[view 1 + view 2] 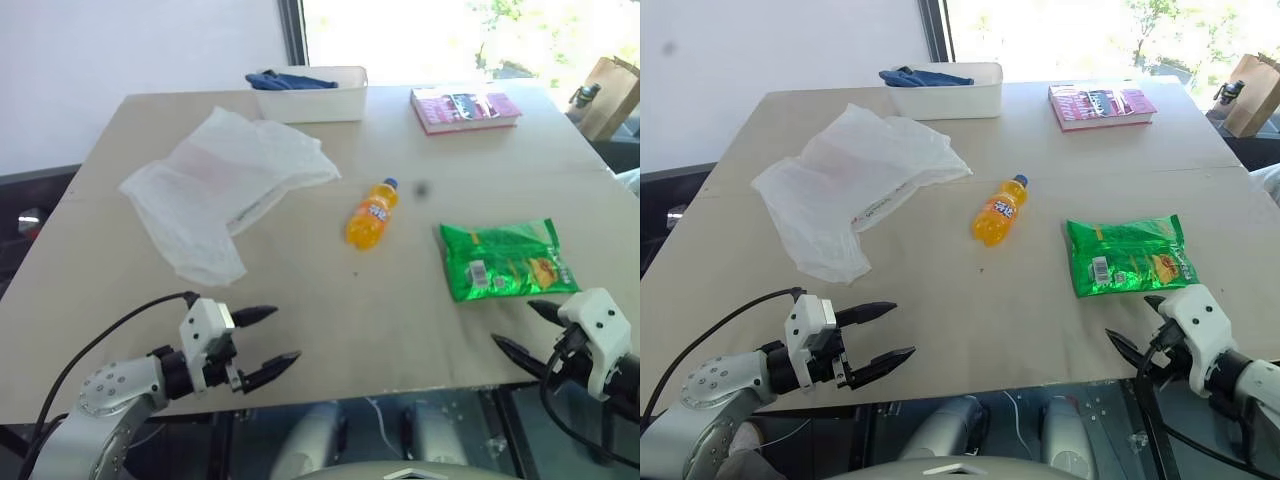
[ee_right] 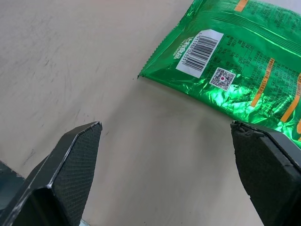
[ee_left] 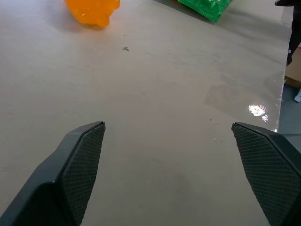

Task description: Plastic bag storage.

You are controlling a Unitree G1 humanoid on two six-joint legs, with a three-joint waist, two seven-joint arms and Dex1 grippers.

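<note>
Table point(image 1: 420, 330) w/ plastic bag point(image 1: 225, 185) far-left; both grippers empty, spread.

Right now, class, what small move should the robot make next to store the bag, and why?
Probably reach the left gripper forward toward the bag. Both grippers are open, empty and near the table's front edge; the bag lies untouched on the left, nearer that arm.

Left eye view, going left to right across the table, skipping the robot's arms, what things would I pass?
Plastic bag → white tub → orange bottle → book → green snack packet.
</note>
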